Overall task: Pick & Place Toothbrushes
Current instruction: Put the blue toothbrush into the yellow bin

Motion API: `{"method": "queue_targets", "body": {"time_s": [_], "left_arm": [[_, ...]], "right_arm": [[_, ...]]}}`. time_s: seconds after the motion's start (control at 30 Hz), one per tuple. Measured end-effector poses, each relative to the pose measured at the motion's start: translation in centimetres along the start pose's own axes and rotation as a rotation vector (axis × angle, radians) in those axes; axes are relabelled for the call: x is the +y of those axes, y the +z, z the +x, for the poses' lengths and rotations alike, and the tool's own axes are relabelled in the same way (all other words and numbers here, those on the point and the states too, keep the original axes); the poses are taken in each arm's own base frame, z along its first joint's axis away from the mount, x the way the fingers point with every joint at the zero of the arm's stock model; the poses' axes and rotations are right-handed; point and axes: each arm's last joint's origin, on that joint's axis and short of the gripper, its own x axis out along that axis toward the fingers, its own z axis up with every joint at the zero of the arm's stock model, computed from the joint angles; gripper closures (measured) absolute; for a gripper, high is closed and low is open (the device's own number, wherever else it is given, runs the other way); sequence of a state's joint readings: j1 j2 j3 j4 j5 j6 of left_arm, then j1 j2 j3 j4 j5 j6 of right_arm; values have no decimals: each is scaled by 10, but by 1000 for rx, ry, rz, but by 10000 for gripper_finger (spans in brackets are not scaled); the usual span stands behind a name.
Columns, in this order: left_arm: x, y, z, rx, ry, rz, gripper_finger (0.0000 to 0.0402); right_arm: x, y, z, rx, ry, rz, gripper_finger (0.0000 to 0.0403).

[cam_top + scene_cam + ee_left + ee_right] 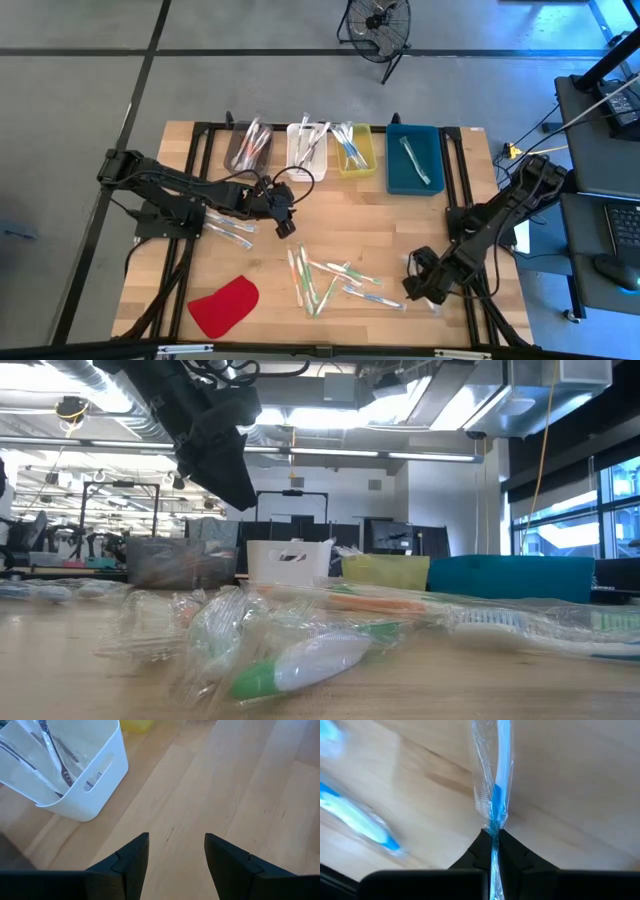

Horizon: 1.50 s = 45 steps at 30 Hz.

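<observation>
1 blue toothbrush (496, 795) pinched in right pincer (492, 837).

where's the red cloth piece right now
In the high view, the red cloth lies flat at the table's near-left corner, left of the loose toothbrush pile and nearer the left gripper.

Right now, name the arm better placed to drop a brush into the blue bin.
Right: the right gripper is shut on a blue toothbrush, on the blue bin's side. The left gripper is open, empty.
</observation>
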<state>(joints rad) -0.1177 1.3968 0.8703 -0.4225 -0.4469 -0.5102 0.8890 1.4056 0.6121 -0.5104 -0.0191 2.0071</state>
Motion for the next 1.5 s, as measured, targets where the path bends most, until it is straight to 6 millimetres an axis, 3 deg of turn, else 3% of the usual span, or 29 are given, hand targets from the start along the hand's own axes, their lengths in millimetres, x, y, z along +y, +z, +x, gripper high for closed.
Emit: {"method": "queue_targets", "body": {"time_s": [0.63,1.5], "left_arm": [[-2,-1,0,28,-52,45,215],[-4,-18,-5,182,-77,106,215]], "right_arm": [[34,56,-6,-284,206,-160,389],[65,174,-44,-736,421,-429,389]]}}
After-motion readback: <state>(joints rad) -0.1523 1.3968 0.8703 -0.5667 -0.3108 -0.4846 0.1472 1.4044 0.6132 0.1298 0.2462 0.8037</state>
